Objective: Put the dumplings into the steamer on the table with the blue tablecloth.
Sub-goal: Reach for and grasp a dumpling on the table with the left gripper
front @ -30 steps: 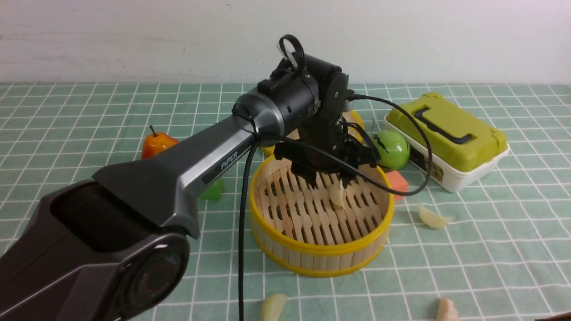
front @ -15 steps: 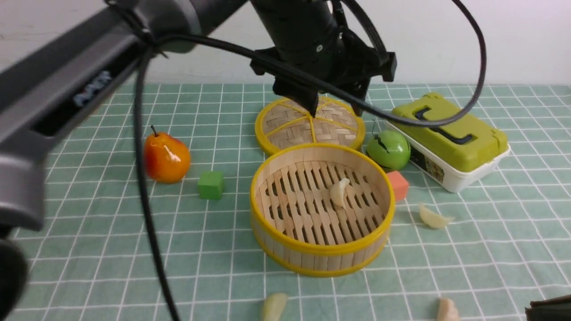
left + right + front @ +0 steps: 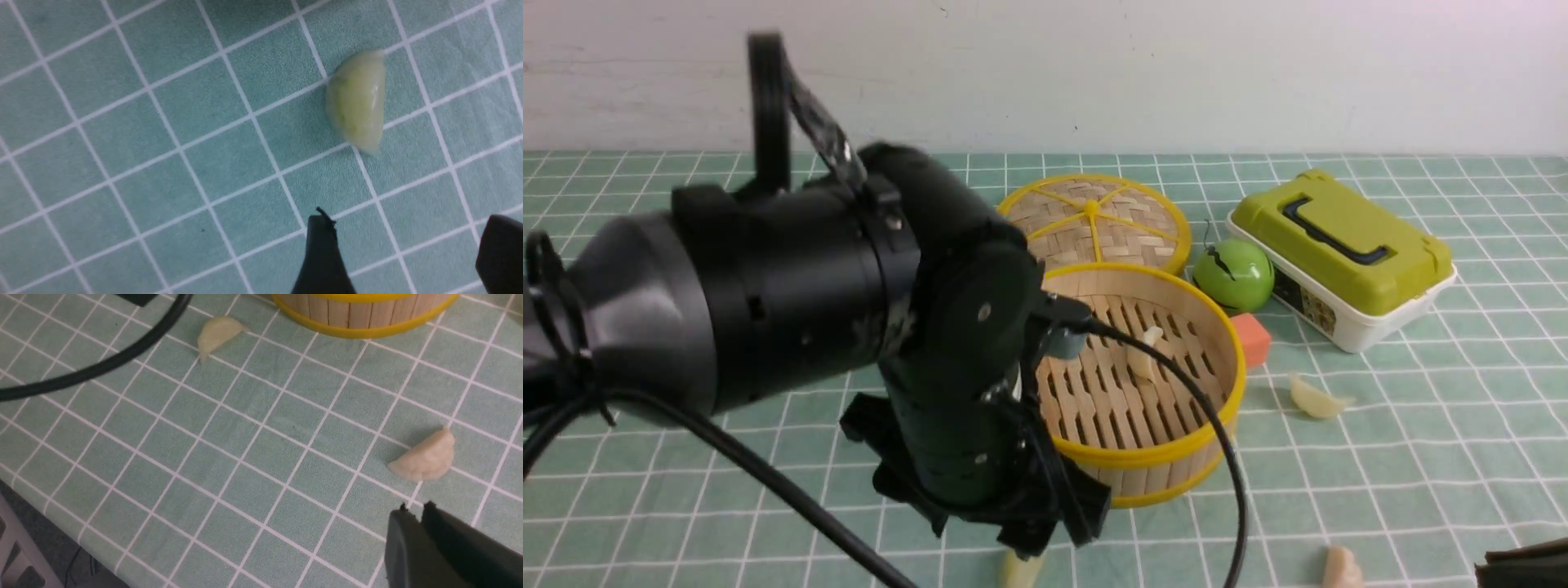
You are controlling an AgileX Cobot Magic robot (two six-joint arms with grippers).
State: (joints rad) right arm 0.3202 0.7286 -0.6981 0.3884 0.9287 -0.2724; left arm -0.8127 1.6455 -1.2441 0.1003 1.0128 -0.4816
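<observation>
front view: one of the dumplings (image 3: 1145,353) lies on the slats of the steamer (image 3: 1152,461) at mid table (image 3: 1421,465); a second (image 3: 1315,398) sits just right of the steamer; a third (image 3: 1339,567) lies near right; a fourth (image 3: 1021,569) at the near edge, under the left arm (image 3: 849,286); left jaws spread, empty, near the fourth without touching; right jaws pressed together, empty, beside the third.

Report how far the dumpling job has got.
Done: one dumpling lies on the slats of the steamer. In hand: the left gripper, open and empty, hangs over a second dumpling on the tablecloth. Left: that one, a third dumpling right of the steamer and a fourth dumpling near the front edge.
</observation>
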